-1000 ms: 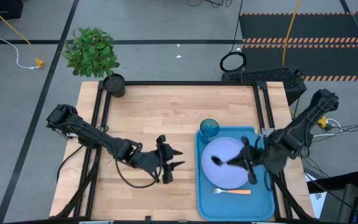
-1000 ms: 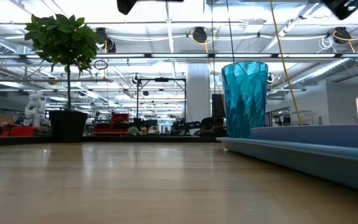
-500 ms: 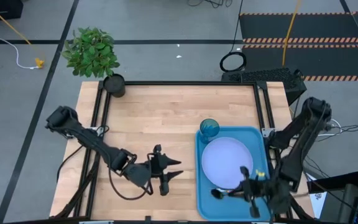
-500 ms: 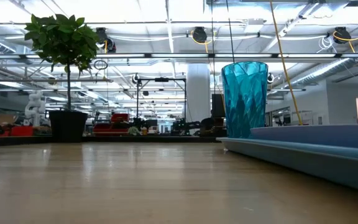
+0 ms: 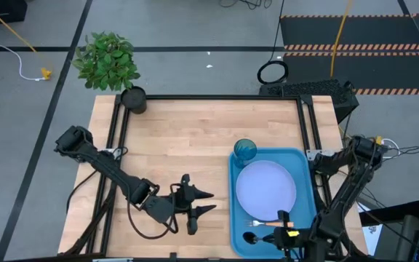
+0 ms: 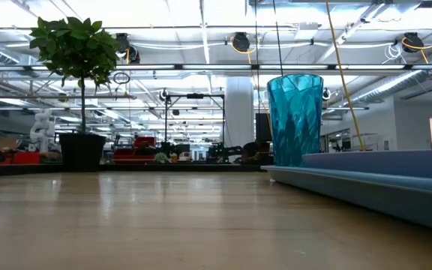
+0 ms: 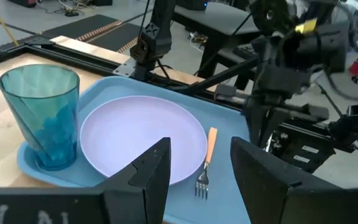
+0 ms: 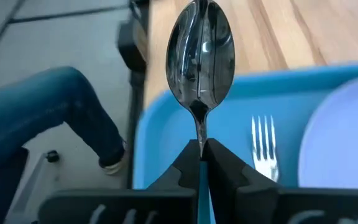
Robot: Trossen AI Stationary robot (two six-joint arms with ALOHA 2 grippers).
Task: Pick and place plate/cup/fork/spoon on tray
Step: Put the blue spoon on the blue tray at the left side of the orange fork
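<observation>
The bright blue tray (image 5: pixel 237 244) lies at the table's right near side. On it are the lavender plate (image 5: pixel 265 191), the teal cup (image 5: pixel 244 151) at its far left corner, and the orange-handled fork (image 5: pixel 268 223) near the plate's near edge. My right gripper (image 5: pixel 281 234) is over the tray's near end, shut on the spoon (image 8: pixel 200 50), whose dark bowl (image 5: pixel 249 238) points toward the table's left. My left gripper (image 5: pixel 204 201) is open and empty above the bare table, left of the tray. My right gripper pinches the spoon's thin light blue handle (image 8: pixel 200 163) between its two fingers, just behind the neck. The fingers lie along the handle, pointing toward the table's left. The bowl sticks out ahead of the fingertips, over the tray's near left part; whether it touches the tray, I cannot tell.
A black pot with a green plant (image 5: pixel 108 62) stands at the table's far left corner. Bare wood (image 5: pixel 180 138) spans the left and far part of the table. A person's leg in jeans (image 8: pixel 48 118) shows beyond the table's near edge.
My right gripper has carried the spoon from over the plate toward the table's near edge, to the tray's near end past the fork. My left gripper has drawn back a little toward the near edge.
</observation>
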